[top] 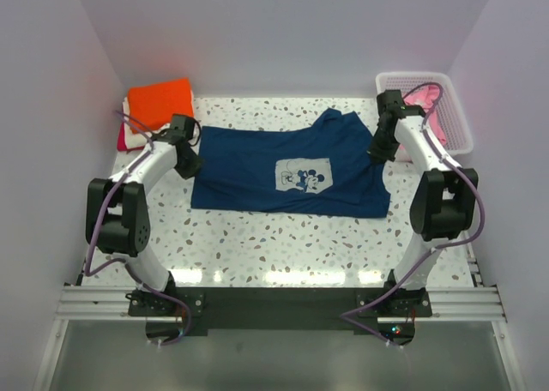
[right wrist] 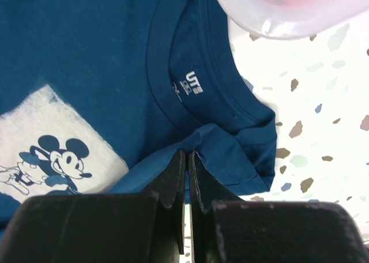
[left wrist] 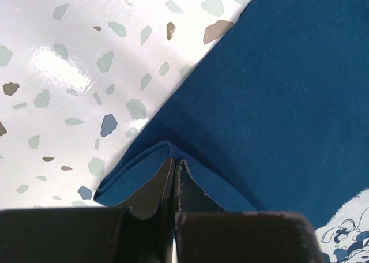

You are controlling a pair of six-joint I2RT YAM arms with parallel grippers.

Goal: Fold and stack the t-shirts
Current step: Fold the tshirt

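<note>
The navy t-shirt (top: 287,168) lies spread across the middle of the table, its white chest graphic (top: 302,176) facing up. My left gripper (top: 190,162) is shut on the navy t-shirt's left edge (left wrist: 144,171), pinching a fold of cloth. My right gripper (top: 381,148) is shut on the navy t-shirt near the collar (right wrist: 196,90), with cloth bunched at the fingertips (right wrist: 179,165). The folded orange t-shirt (top: 159,101) tops a stack at the back left, over cream and magenta ones (top: 129,138). A pink t-shirt (top: 433,108) lies in the basket.
The white lattice basket (top: 456,108) stands at the back right corner; its rim shows in the right wrist view (right wrist: 277,15). White walls close in the table on the left, back and right. Speckled tabletop (top: 283,245) lies in front of the navy t-shirt.
</note>
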